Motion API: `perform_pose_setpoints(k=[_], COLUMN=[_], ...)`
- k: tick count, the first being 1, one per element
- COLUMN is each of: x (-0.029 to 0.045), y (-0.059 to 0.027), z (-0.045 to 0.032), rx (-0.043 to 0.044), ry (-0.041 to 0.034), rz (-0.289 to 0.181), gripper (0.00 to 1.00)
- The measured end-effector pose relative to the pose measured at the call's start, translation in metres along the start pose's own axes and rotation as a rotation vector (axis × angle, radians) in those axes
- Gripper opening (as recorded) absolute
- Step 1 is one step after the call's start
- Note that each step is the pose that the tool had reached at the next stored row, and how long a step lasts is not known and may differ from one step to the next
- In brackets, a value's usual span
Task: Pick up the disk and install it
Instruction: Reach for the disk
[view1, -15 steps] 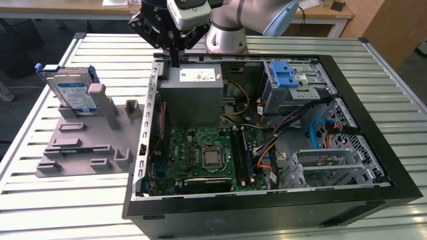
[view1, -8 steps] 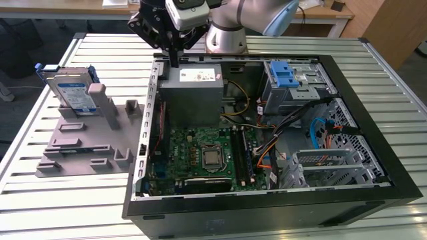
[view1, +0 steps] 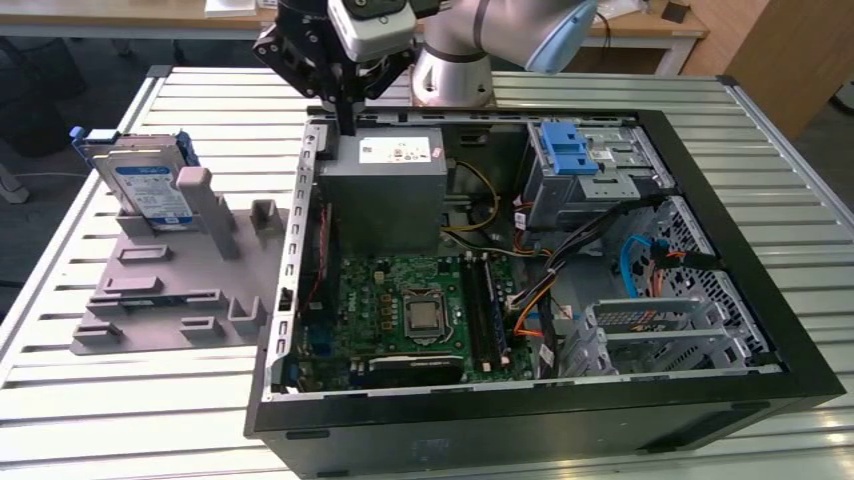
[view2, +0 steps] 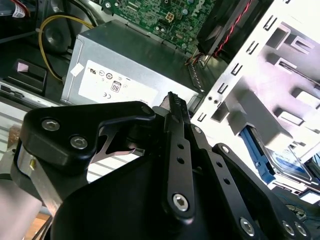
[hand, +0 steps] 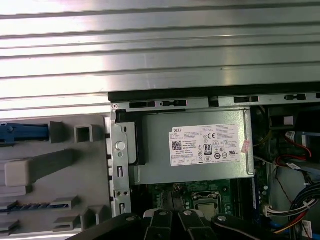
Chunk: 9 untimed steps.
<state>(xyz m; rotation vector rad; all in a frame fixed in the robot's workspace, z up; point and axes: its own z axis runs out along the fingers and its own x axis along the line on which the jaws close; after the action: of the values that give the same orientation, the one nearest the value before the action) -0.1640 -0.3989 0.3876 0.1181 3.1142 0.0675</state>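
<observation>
Fingers together and empty, the gripper (view1: 346, 118) hangs above the power supply (view1: 380, 190), upper middle of the exterior view. The disk (view1: 144, 185) stands on edge in its grey holder (view1: 160, 300), upper left; reaching it closed could topple it.

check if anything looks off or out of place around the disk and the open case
Nothing stands out. The disk stands on edge in its grey stand beside the open case, and the gripper, shut and empty, hangs over the grey metal box.
</observation>
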Motion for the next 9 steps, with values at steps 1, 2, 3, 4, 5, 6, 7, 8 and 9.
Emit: perform_pose_setpoints(k=[1,2,3,4,5,6,7,8,9], x=[0.0003,0.0006,0.0008,0.0010,0.0013,0.0015,0.0018,0.0020,0.0022], y=[0.0000,-0.0001,-0.0001,-0.0001,-0.0001,-0.0001,-0.0002,-0.0002,-0.0002], z=[0.0001,0.0001,0.0001,0.0002,0.0002,0.0003,0.0004,0.0004,0.0005], rx=[0.0000,-0.0001,-0.0001,-0.0001,-0.0001,0.0000,-0.0001,0.0000,0.0000], ry=[0.0000,0.0001,0.0001,0.0001,0.0001,0.0002,0.0002,0.0004,0.0004], rz=[0.000,0.000,0.000,0.000,0.000,0.000,0.000,0.000,0.000], gripper=[0.11,0.11,0.11,0.11,0.11,0.11,0.11,0.11,0.11])
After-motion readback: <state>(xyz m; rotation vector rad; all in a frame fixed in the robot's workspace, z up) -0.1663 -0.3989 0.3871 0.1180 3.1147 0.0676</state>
